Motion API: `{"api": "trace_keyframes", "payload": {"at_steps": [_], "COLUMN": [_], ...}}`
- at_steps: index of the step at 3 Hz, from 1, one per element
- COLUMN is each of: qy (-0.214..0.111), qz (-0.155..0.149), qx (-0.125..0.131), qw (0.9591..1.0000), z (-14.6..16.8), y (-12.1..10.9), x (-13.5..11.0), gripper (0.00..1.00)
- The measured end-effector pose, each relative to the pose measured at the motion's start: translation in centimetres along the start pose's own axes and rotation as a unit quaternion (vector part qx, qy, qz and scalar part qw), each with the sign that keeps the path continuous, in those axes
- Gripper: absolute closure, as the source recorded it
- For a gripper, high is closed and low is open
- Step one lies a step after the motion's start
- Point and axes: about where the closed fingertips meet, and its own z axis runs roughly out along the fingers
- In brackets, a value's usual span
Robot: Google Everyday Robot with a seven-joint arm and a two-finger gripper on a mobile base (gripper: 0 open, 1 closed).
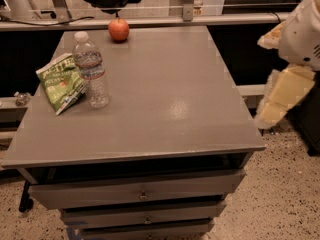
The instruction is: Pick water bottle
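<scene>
The grey bench (165,109) carries three things, all toward its left and far edges. The gripper (280,96) hangs off the right edge, well apart from them; it is open. The water bottle (91,70) stands upright near the left edge. It is probably light, thin-walled and slick, so a gentle grasp on the ribbed body suits. The green snack bag (59,83) touches its left side, crowding that flank; the apple (119,29) sits at the far edge
</scene>
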Motion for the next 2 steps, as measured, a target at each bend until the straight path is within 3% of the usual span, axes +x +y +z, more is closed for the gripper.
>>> {"api": "trace_keyframes", "payload": {"at_steps": [1,2], "qy": [-0.111,-0.208], "qz": [0.013,0.018], "qx": [-0.021,-0.034], "qw": [0.9936,0.9773], "z": [2.7,3.8], "y": [0.2,0.7], "x": [-6.0,-12.8], "gripper": [0.00,0.00]}}
